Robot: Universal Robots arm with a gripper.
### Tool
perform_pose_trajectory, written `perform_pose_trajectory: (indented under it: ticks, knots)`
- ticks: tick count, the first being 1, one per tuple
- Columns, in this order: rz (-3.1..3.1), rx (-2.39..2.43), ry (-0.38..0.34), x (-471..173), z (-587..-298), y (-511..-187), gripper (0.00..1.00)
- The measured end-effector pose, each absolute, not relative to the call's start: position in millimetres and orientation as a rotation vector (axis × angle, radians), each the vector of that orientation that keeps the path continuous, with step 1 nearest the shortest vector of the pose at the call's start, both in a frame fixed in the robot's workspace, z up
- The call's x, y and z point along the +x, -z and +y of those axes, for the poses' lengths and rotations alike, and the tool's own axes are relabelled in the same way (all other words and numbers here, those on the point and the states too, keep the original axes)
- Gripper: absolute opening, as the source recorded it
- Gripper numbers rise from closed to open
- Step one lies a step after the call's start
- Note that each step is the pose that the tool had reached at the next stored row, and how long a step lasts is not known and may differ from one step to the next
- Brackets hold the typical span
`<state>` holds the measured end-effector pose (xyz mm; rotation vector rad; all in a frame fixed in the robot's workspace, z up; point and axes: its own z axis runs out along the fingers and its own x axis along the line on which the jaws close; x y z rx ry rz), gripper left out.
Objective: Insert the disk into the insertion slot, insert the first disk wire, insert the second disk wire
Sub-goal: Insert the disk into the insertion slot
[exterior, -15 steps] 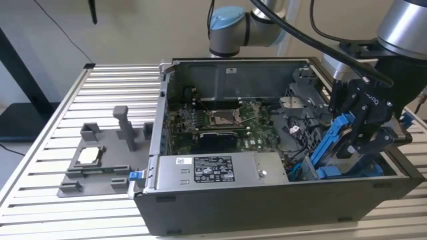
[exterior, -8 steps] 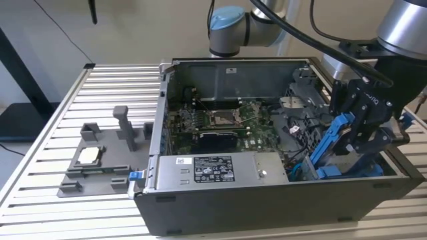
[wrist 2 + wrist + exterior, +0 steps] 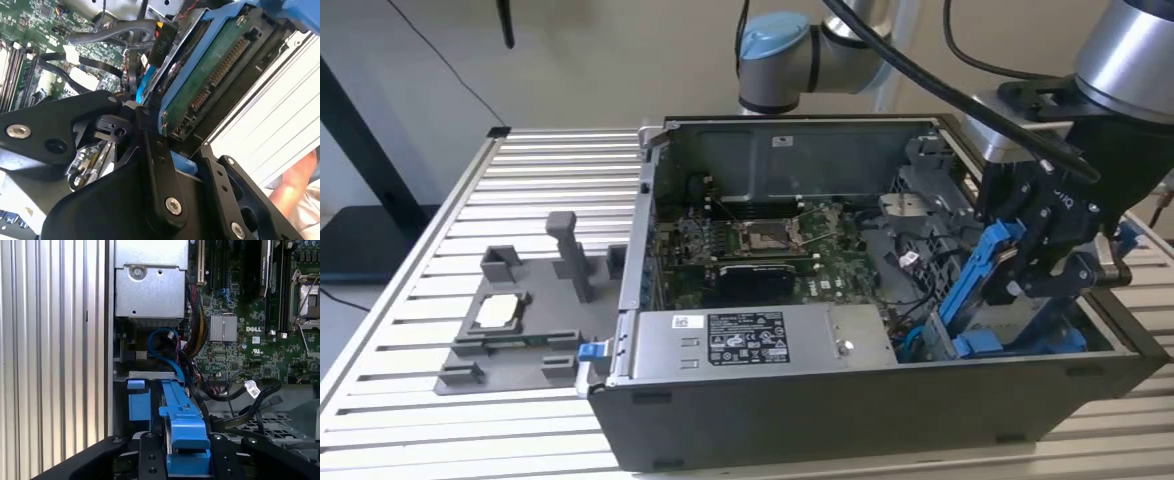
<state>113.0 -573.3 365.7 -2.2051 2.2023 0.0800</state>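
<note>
End effector [image 3: 1041,275] closed on the disk [image 3: 991,262], gripping it by its blue bracket. In the first wrist view the black fingers [image 3: 150,455] flank the bracket on both sides. The disk stands steeply tilted. Its lower end is down at the insertion slot [image 3: 1027,345], at about 4 o'clock in the exterior view. In the second wrist view the disk's green circuit board and connector are exposed. Black cables [image 3: 240,395] lie loose beside the disk, toward the motherboard [image 3: 761,240]. The power-supply box [image 3: 747,338] lies along the 6 o'clock edge of the computer case [image 3: 854,420]. A grey holder plate [image 3: 507,340] rests on the slatted bench [image 3: 547,170] at 9 o'clock.
</note>
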Motion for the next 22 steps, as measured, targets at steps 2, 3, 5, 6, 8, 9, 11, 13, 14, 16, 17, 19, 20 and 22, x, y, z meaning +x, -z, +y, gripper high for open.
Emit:
perform_pose_trajectory:
  ticks: [2,3,5,6,8,9,11,13,14,16,17,19,20,22]
  knots:
    - [2.202,-2.206,-0.08,113.3,-573.3,-365.5,0.35]
    - [2.202,-2.206,-0.08,113.2,-573.4,-365.6,0.41]
    - [2.203,-2.205,-0.079,113.0,-573.4,-366.3,0.41]
    - [2.203,-2.205,-0.079,113.0,-573.3,-367.6,0.41]
    - [2.204,-2.204,-0.079,113.0,-572.9,-373.3,0.41]
    - [2.205,-2.203,-0.079,113.0,-572.8,-376.5,0.41]
    - [2.205,-2.203,-0.079,113.0,-572.8,-382.5,0.41]
    - [2.205,-2.202,-0.078,113.1,-572.5,-385.1,0.41]
    - [2.205,-2.201,-0.077,113.1,-571.9,-385.2,0.41]
    - [2.206,-2.193,-0.07,112.9,-570.6,-385.9,0.41]
    - [2.203,-2.186,-0.064,112.8,-570.0,-386.0,0.41]
    - [2.197,-2.175,-0.047,112.8,-569.6,-386.4,0.41]
    - [2.193,-2.17,-0.036,112.8,-569.5,-386.6,0.41]
    - [2.184,-2.16,-0.017,112.8,-568.9,-387.3,0.41]
